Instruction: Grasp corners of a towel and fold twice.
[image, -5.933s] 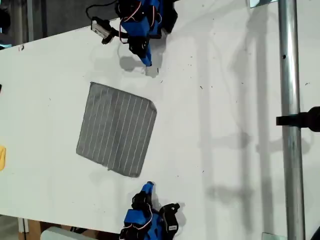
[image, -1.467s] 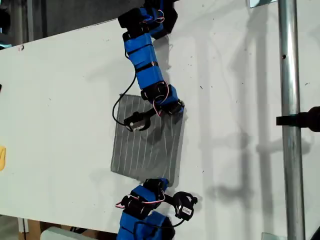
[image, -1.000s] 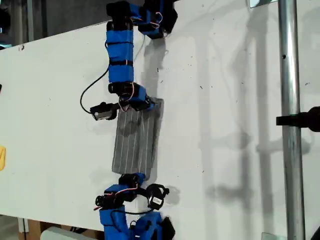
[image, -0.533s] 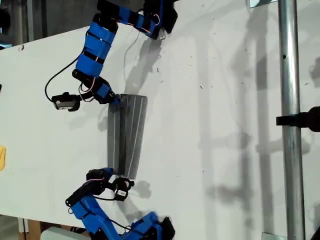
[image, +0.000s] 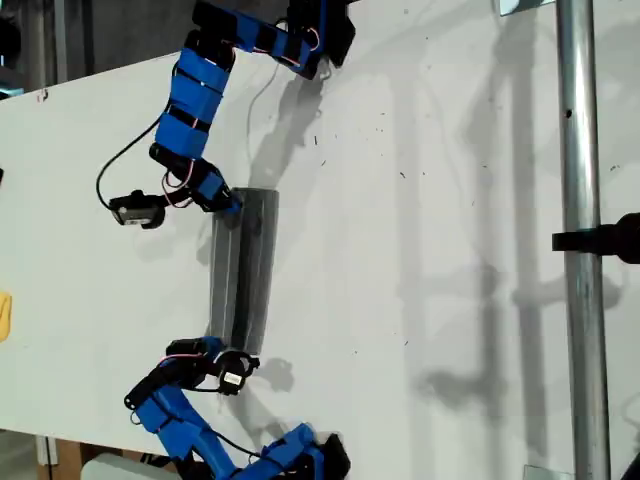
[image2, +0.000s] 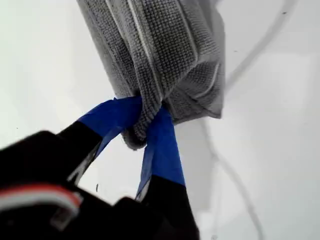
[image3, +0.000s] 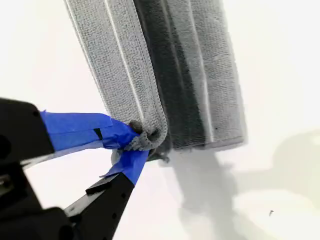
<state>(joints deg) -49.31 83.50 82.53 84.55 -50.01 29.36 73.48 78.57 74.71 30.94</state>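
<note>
The white tabletop (image: 420, 300) fills the exterior view, with a dark gap of room beyond its upper left edge. At that view's far left a small yellow object (image: 4, 315) pokes in, well apart from the work. Next come two blue arms, one reaching from the top and one from the bottom. I cannot tell from the wrist views which is which. Between their tips lies the grey striped woven towel (image: 243, 265), doubled into a narrow strip on the table.

My first gripper (image2: 145, 122) is clamped on a bunched corner of the towel. My second gripper (image3: 137, 142) is likewise pinched tight on a rolled corner at the strip's other end.

The step appears to be laying the carried edge down to finish a fold. To do it well, I should keep both ends level and the cloth lightly taut. I should line the edges up before lowering, and let go only once the layers lie flat.

At the right stands a grey metal pole (image: 580, 250).
</note>
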